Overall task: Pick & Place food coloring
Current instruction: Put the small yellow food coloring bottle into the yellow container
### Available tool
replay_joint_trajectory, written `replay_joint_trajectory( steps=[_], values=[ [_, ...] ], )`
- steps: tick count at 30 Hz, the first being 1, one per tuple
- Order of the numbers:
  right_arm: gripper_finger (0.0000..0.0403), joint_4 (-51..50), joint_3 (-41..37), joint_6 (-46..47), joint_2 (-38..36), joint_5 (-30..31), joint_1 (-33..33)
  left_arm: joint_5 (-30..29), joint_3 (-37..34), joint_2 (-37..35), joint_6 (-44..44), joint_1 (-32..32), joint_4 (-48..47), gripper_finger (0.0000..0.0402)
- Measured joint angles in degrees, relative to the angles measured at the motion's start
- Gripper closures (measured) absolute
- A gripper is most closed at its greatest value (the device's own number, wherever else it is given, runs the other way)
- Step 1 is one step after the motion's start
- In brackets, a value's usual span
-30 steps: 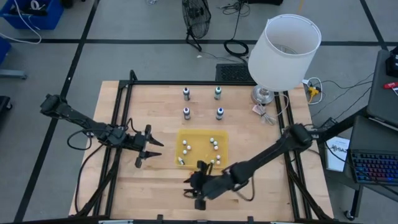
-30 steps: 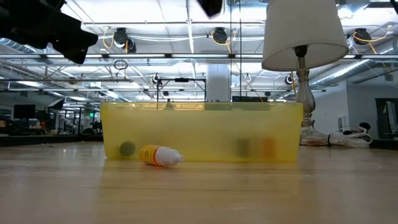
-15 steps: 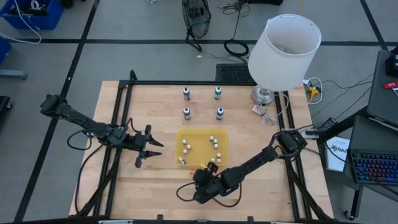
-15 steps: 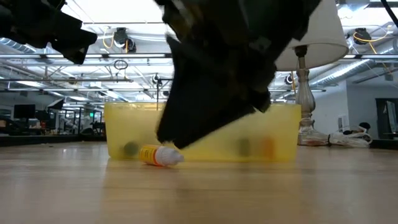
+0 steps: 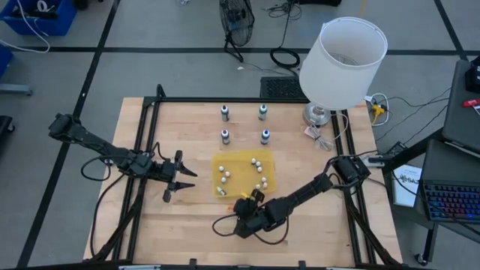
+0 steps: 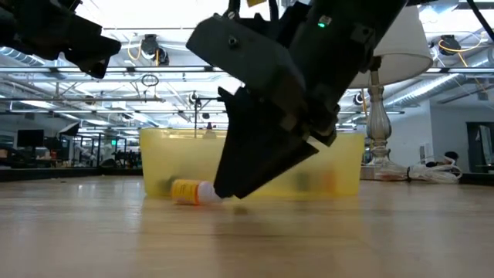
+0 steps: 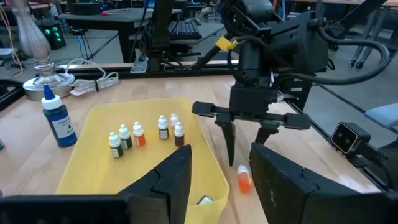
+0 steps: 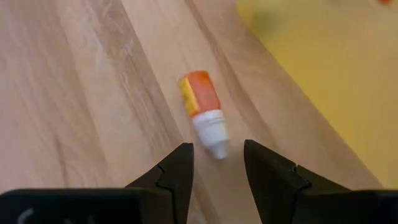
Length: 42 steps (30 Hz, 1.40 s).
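An orange food coloring bottle (image 8: 200, 106) lies on its side on the wooden table, by the near left corner of the yellow tray (image 5: 241, 184). Several more small dropper bottles (image 7: 138, 134) stand upright inside the tray. My right gripper (image 8: 217, 169) slants down over the lying bottle, open. Its fingers stand on either side of the pale cap (image 8: 211, 132) and touch nothing that I can see. The same gripper (image 7: 245, 149) shows in the left wrist view, just above the bottle (image 7: 244, 181). My left gripper (image 5: 178, 184) waits open, left of the tray.
Four larger bottles stand in a square at the far side, one of them a blue bottle (image 7: 59, 121). A white-shaded lamp (image 5: 341, 64) stands at the far right corner. Black rails (image 5: 142, 150) run along the table's sides. Bare wood lies in front of the tray.
My right gripper has come down from well above the table toward the lying orange bottle, tipping nose-down and rolling. The yellow tray has turned a little and shifted slightly toward the far edge. The bottle lies where it was.
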Motion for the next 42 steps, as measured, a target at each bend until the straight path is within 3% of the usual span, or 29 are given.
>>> replay_joint_trajectory(
  steps=[8,23,42],
  values=[
    [0.0273,3.0,-0.4,-2.0,-0.1,-0.3,-0.4,0.0,0.0,0.0,0.1,0.0,0.0,0.0244],
    [0.0273,5.4,-0.4,-17.9,-0.1,-1.7,-0.3,0.1,0.0,0.0,-0.3,0.0,-0.1,0.0229],
    [0.0273,5.9,-0.3,-17.7,1.5,-4.3,-2.1,0.1,0.0,0.0,-0.3,0.0,-0.2,0.024]
  ],
)
